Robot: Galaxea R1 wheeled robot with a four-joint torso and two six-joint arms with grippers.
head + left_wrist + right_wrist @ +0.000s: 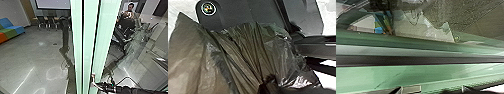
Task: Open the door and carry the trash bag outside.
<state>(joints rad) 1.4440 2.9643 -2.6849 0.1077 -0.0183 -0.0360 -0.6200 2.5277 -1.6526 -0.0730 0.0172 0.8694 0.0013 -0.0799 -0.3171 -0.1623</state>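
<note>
Pale green edges of the glass door (87, 37) stand upright across the middle of the head view. My right gripper (94, 83) reaches in from the lower right, its tip at the lower part of these edges. In the right wrist view, my right gripper (438, 89) is open, its two tips apart beside the green glass edge (411, 75). The brown, partly see-through trash bag (245, 47) spreads through the left wrist view. Its folds run together at my left gripper (266, 83), which is shut on the bunched plastic.
A person (127, 18) with a control rig shows behind the glass at the upper right. A blue, green and orange sofa (11, 28) is at the far left. Chairs (50, 22) line the back below a screen (53, 3). Grey floor (37, 55) stretches left of the door.
</note>
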